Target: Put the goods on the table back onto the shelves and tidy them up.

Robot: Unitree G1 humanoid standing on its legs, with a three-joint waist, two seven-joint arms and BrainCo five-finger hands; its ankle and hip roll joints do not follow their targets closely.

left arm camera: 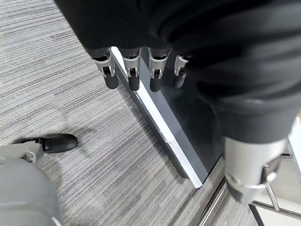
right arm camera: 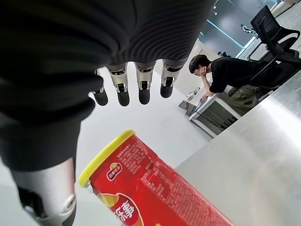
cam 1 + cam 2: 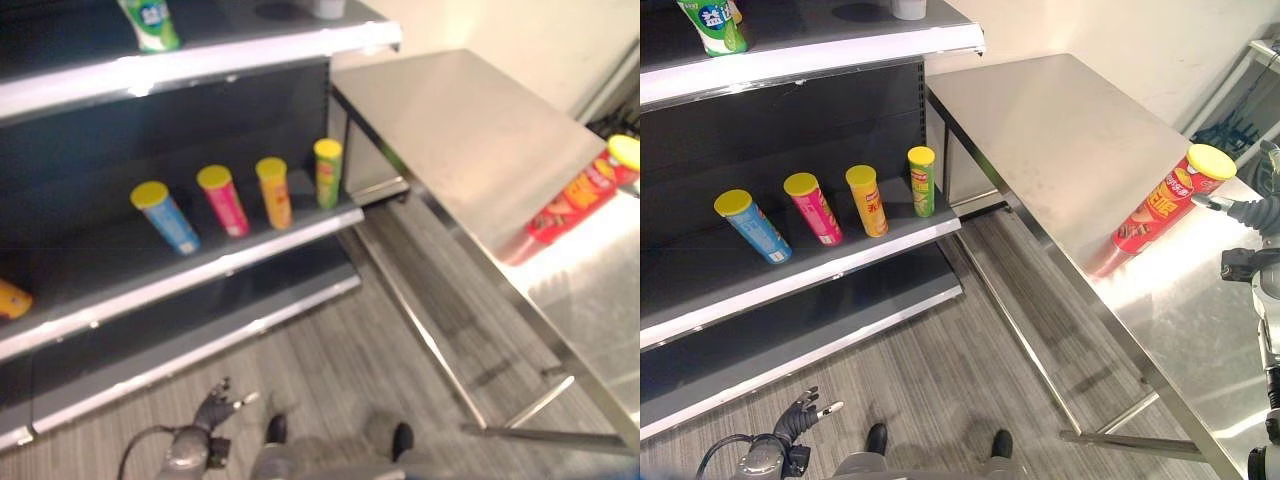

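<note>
Your right hand (image 2: 70, 84) has open fingers (image 2: 143, 92) just beside the red can (image 2: 155, 188); wrap its middle, not the lid.

Right hand (image 2: 127, 92), fingers straight and apart from the thumb at lower left of frame, is poised just beside a red can (image 2: 155, 188) with yellow lid on the steel table (image 2: 263, 155), while a seated person (image 2: 230, 77) occupies the upper right by a desk.
</note>
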